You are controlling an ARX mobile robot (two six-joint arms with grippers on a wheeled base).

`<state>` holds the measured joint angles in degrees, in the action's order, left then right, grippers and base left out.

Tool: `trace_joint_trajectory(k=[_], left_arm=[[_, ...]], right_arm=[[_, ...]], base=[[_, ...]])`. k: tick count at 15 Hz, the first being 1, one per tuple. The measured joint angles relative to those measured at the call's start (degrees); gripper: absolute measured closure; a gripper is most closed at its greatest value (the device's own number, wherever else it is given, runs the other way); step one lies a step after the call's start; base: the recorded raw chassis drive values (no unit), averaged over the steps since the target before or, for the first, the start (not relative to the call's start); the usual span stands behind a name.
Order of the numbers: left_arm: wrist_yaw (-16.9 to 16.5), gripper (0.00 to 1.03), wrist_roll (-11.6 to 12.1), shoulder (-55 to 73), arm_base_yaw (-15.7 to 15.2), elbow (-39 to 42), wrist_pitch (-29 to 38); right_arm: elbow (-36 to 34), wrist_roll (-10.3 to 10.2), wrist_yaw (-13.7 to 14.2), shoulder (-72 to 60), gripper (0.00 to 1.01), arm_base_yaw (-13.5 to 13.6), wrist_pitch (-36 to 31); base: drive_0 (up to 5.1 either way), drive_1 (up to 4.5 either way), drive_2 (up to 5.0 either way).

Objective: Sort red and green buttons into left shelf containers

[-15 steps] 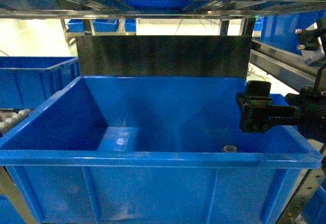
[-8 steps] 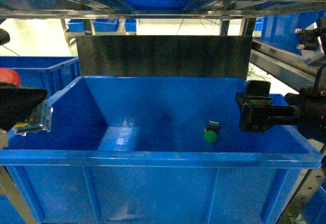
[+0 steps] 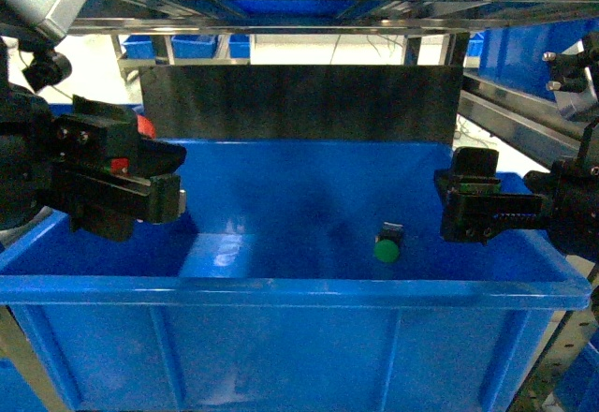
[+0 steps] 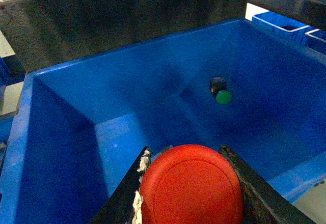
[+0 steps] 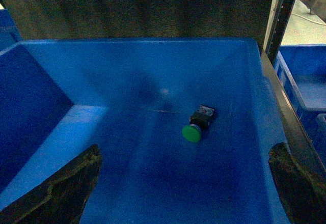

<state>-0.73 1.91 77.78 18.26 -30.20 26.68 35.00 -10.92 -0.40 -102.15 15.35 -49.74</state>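
A deep blue bin (image 3: 281,290) fills the middle of the head view. The green button (image 3: 387,246) lies on its side on the bin floor, right of centre, also seen as the green button (image 5: 196,128) and the green button (image 4: 221,92). My left gripper (image 3: 167,185) hangs over the bin's left part, shut on the red button (image 4: 191,186), whose cap fills the space between the fingers. My right gripper (image 3: 465,204) hovers over the bin's right rim, open and holding nothing. Its dark fingers (image 5: 66,188) stand wide apart above the bin floor (image 5: 153,183).
A dark panel (image 3: 299,103) rises behind the bin under a metal shelf rail (image 3: 281,23). Another blue bin (image 3: 56,145) sits to the left, and more blue bins (image 5: 305,81) stand to the right. A metal frame post (image 5: 277,15) runs along the right side.
My left arm has swung in from the left to over the bin with the red button. The green button came to rest on the bin floor. The right gripper stayed still.
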Motion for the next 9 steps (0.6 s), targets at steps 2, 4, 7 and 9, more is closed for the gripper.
trace_joint_trajectory(k=[2, 4, 7, 9], left_arm=[[0.8, 0.71, 0.1, 3.8, -0.2, -1.3, 1.4], [0.8, 0.71, 0.0, 6.7, -0.5, -2.3, 1.9], [1.0, 0.71, 0.1, 11.2, -0.5, -4.4, 2.4], [1.3, 0.71, 0.5, 13.8, -0.3, -6.3, 2.6]], right_arm=[[0.0, 0.0, 0.0, 0.0, 0.03, 0.0, 0.0], [0.0, 0.0, 0.0, 0.0, 0.03, 0.0, 0.0], [0.0, 0.0, 0.0, 0.0, 0.03, 0.0, 0.0], [0.0, 0.0, 0.0, 0.0, 0.03, 0.0, 0.0]], base=[[0.0, 0.0, 0.0], [0.0, 0.0, 0.0], [0.0, 0.0, 0.0], [0.0, 0.0, 0.0]])
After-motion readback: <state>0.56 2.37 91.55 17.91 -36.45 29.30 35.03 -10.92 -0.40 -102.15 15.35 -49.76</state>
